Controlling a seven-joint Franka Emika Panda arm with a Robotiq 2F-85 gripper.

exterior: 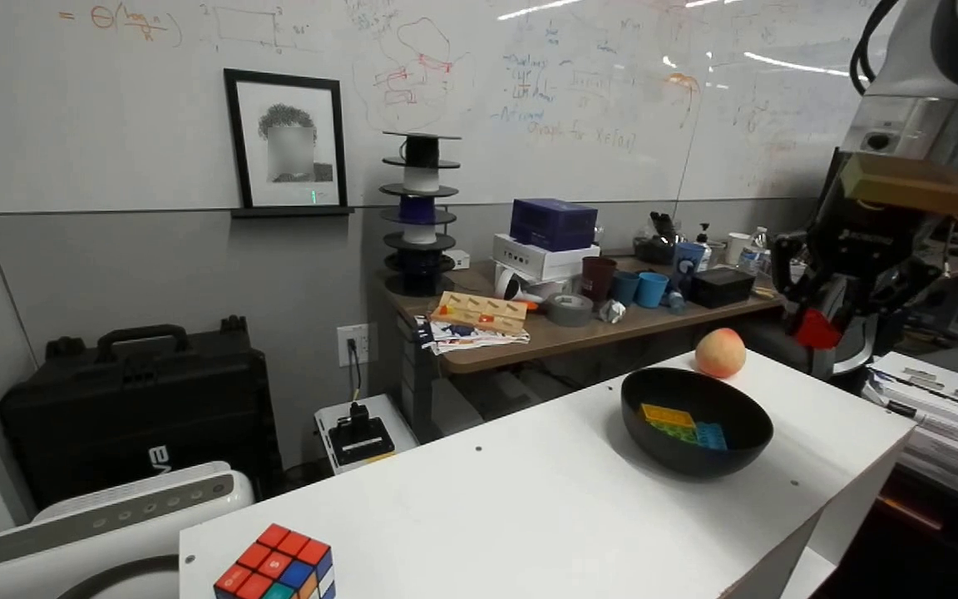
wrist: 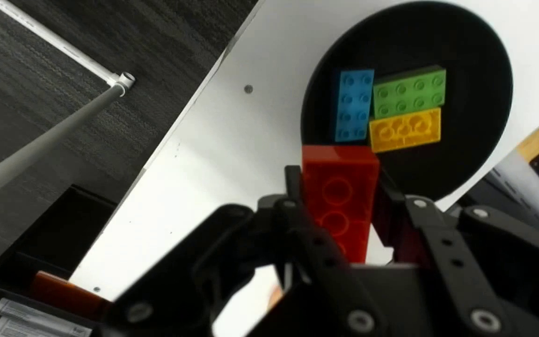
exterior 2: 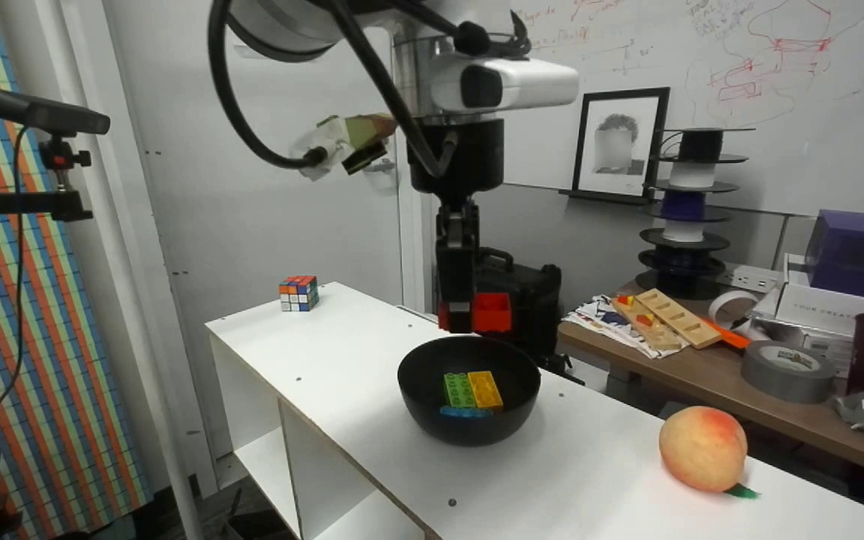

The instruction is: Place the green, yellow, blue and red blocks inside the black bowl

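The hand grips the red block from both sides, raised above the white surface and apart from the black bowl. In the bowl, the green block and the yellow block lie side by side, the blue block just beside them. On the surface, a peach rests near the long edge facing the desk, and a puzzle cube near one corner. The desk carries stacked spools and a white box on which "YOUR CREAT" can be read. On the whiteboard behind, "Graph for" is legible; much of the other writing is too faint.
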